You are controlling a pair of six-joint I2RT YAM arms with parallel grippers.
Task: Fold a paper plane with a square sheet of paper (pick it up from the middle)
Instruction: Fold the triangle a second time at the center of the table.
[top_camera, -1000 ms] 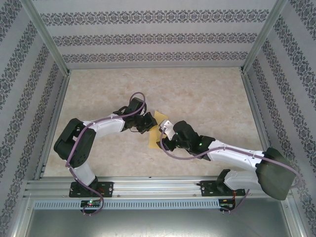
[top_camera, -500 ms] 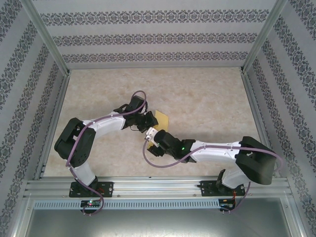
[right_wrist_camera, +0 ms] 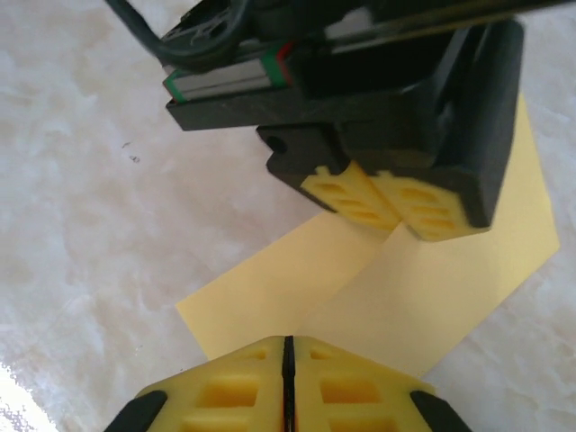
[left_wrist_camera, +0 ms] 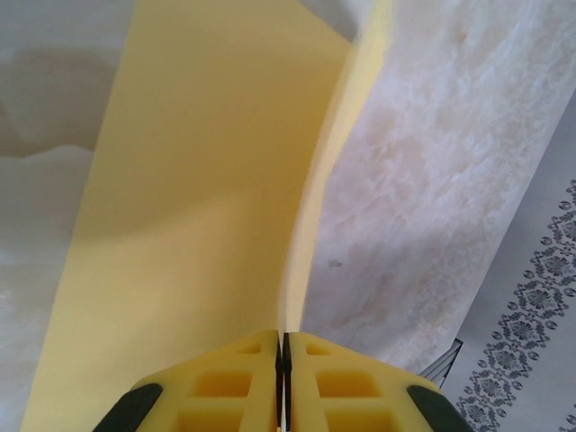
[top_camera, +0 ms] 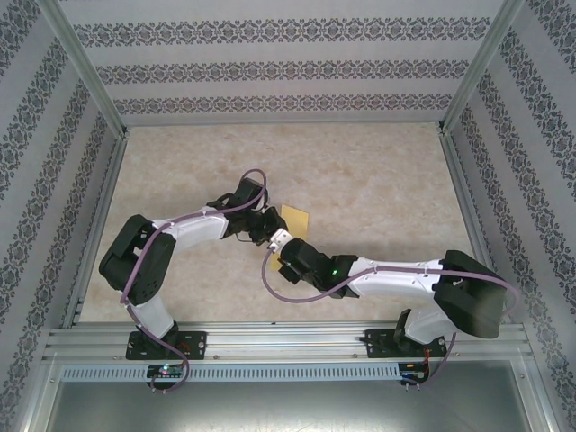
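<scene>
The square sheet of paper [top_camera: 295, 219] is yellow and creased down its middle, mostly covered by both wrists in the top view. My left gripper [top_camera: 270, 220] is shut on its far end at the crease; in its own view the left gripper [left_wrist_camera: 282, 337] pinches the paper [left_wrist_camera: 198, 180], whose two flaps rise ahead. My right gripper [top_camera: 277, 241] meets it from the near side. In the right wrist view the right gripper [right_wrist_camera: 288, 340] is shut on the near edge of the paper [right_wrist_camera: 432, 288], where the crease runs into the jaws, facing the left gripper [right_wrist_camera: 394, 221].
The marbled tabletop [top_camera: 360, 171] lies bare around the paper. Patterned walls and metal frame posts [top_camera: 90, 67] close in the back and sides. The aluminium rail [top_camera: 288, 340] with both arm bases runs along the near edge.
My right gripper has moved left over the sheet toward the left gripper and gone from open to shut. Less of the paper shows from above. The left gripper has kept its grip.
</scene>
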